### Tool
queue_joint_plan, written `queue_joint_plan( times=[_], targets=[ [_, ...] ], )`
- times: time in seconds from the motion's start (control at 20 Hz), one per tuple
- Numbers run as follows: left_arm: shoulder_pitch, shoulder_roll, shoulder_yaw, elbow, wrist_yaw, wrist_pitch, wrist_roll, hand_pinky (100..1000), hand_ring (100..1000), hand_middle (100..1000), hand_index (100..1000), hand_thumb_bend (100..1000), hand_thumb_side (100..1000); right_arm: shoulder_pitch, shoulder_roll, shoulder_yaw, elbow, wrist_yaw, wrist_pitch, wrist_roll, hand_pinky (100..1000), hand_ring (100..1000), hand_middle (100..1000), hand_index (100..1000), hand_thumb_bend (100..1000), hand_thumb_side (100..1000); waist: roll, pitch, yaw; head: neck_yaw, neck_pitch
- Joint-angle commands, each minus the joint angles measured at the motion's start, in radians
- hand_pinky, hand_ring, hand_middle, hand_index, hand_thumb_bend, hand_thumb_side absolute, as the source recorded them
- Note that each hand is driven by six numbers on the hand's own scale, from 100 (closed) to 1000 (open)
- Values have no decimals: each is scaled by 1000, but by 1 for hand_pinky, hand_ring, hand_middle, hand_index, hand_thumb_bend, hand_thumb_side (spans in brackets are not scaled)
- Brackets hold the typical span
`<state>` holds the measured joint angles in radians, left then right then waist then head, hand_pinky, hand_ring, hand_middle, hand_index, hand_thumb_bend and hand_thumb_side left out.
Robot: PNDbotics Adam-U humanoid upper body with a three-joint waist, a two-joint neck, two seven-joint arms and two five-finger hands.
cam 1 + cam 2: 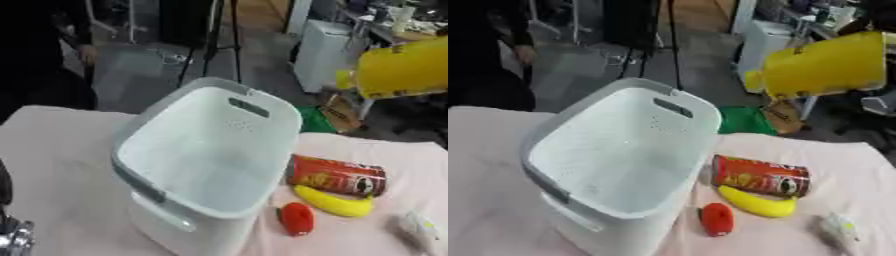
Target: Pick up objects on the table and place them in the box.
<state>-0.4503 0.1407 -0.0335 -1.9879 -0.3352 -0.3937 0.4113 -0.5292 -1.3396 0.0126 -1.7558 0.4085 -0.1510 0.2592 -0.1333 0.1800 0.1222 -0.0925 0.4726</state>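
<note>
Up at the far right, high over the floor beyond the table, a big yellow container (824, 62) is hanging in the air, cap end pointing left, and its right end is running out of the picture. What is carrying it is proving hard to make out: a dark shape (874, 26) is sitting on its top edge by the corner, too blurred to read, so whether the right hand's fingers are wrapping it, pinching it or lying flat cannot be told. Down in the lower left corner of the left eye view, the left hand (10, 236) is showing only as a sliver of black and silver, cut off by the edge, and its fingers cannot be told either; it is touching nothing that can be seen. Between the two, the white box (144, 187) is standing upright on the pink table (52, 150), its inside looking bare. Just right of it, a red can (760, 176) is lying on its side, with a banana (754, 202) right against its near side and a small red thing (717, 219) close to the box's wall. Near the right corner a pale white object (422, 229) is lying blurred, its shape not readable. The yellow container is hovering well apart from the box, up and to its right.
</note>
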Motion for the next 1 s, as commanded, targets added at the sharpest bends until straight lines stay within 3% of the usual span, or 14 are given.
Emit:
queue_joint_plan(
  times=[0.05,1.0],
  targets=[
    [-14,10,-7,-12,-3,-5,-3,902,944,1000,1000,244,1000,-37,-12,-11,12,-20,-2,8,1000,1000,753,373,100,461,0,-14,5,-10,-11],
    [-39,-1,-16,-12,5,-18,-6,903,944,1000,1000,246,1000,-255,143,103,13,-40,-50,122,1000,998,737,365,100,490,-24,12,86,-67,-54]
  ],
)
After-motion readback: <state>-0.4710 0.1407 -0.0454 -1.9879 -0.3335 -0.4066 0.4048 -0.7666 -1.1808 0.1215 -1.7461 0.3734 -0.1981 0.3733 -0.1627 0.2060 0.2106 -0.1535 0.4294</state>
